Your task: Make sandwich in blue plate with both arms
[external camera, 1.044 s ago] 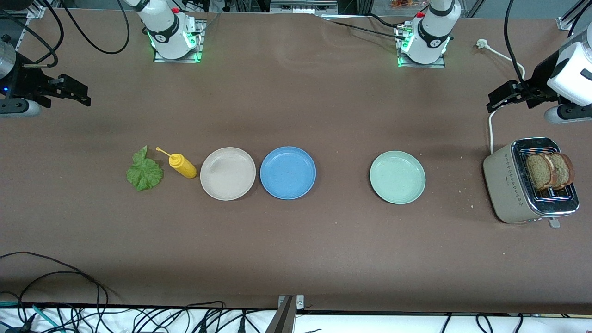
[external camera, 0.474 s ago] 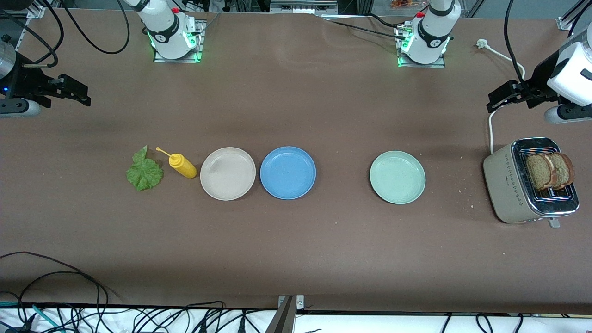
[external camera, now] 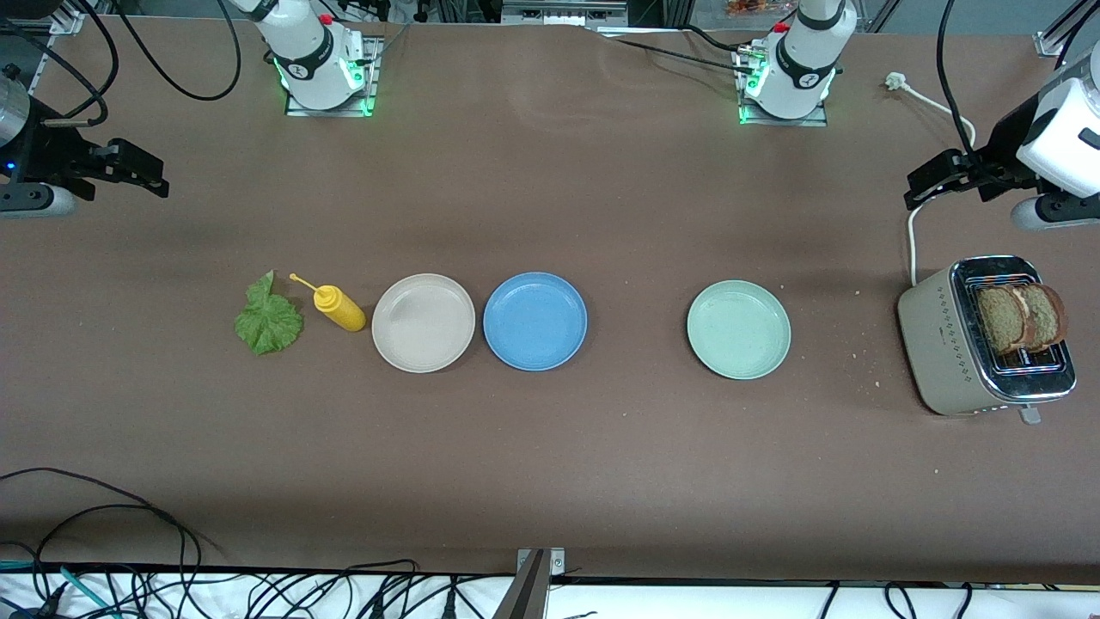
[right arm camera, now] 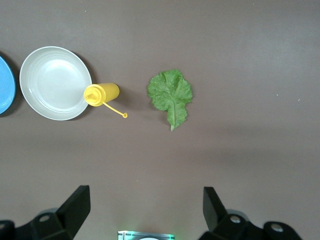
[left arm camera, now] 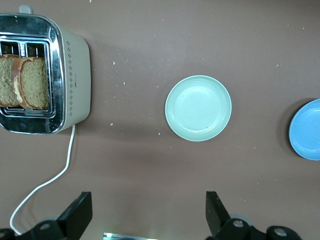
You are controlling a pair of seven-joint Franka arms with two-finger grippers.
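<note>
Nothing has moved since the earlier frames. Right gripper (external camera: 142, 176) waits open over the bench's (external camera: 550, 447) edge; lettuce (external camera: 269, 320), empty blue plate (external camera: 534, 321), bread (external camera: 1021, 318) in toaster (external camera: 945, 344); left gripper (external camera: 932, 182) open. Bread could snag in the slots, tipping the toaster.

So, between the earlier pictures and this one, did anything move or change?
Nothing visibly changed. Both arms wait: the left gripper hangs open at the left arm's end of the table, above the toaster with its two bread slices, and the right gripper hangs open at the right arm's end. The lettuce leaf, yellow bottle and blue plate lie as before.
</note>
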